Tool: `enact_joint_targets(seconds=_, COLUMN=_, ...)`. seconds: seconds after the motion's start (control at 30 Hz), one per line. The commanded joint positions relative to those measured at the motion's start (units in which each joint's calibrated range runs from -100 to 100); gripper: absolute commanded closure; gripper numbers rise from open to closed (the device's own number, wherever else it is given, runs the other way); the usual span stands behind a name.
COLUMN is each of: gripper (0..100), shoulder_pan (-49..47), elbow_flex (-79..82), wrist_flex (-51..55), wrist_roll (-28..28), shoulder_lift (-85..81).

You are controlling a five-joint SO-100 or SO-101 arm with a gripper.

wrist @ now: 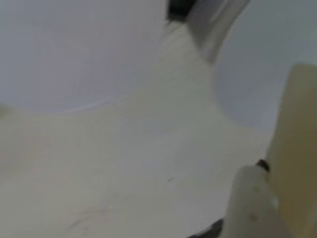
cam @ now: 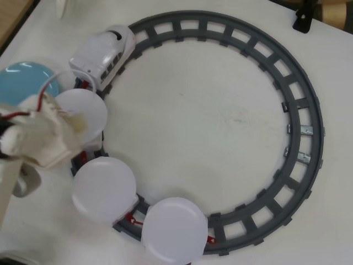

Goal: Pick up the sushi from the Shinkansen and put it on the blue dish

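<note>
In the overhead view the white Shinkansen (cam: 105, 51) stands on the track at the upper left, its cars topped by three round white plates (cam: 105, 187). My gripper (cam: 76, 123) hangs over the left edge of the first plate (cam: 91, 107), shut on the cream-beige sushi (cam: 80, 122). The blue dish (cam: 21, 81) lies just up and left of the gripper, partly covered by the arm. The blurred wrist view shows the sushi (wrist: 297, 139) as a cream slab at the right edge against a white finger (wrist: 252, 208), with white plates (wrist: 74, 49) behind.
The grey circular track (cam: 298, 110) fills most of the table. A black clamp (cam: 304, 19) sits at the top right edge. A wooden edge shows at the top left corner. Red wires run along my arm (cam: 22, 138).
</note>
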Motion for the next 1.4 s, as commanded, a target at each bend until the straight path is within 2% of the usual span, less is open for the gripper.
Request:
enact_joint_targets(seconds=0.0, gripper=94, shoulder_pan=-8.91, elbow_flex=-1.20, wrist_flex=-2.49, wrist_roll=-3.99, shoulder_lift=0.62)
enact_joint_targets(seconds=0.17, gripper=94, shoulder_pan=-15.95, elbow_flex=-1.38, wrist_flex=-6.91, wrist_roll=-7.34, shoulder_lift=6.75)
enact_joint_targets(seconds=0.4, gripper=94, shoulder_pan=-21.06, elbow_flex=-3.55, wrist_flex=-12.69, wrist_roll=-9.27, shoulder_lift=15.30)
enact_joint_targets(seconds=0.8, gripper=94, shoulder_pan=-25.72, elbow_flex=-21.58, wrist_flex=-12.18, wrist_roll=-10.74, shoulder_lift=32.88)
enact_joint_targets(seconds=1.37, gripper=94, shoulder_pan=-28.10, elbow_flex=-30.51, wrist_flex=-12.69, wrist_roll=-10.74, shoulder_lift=47.65)
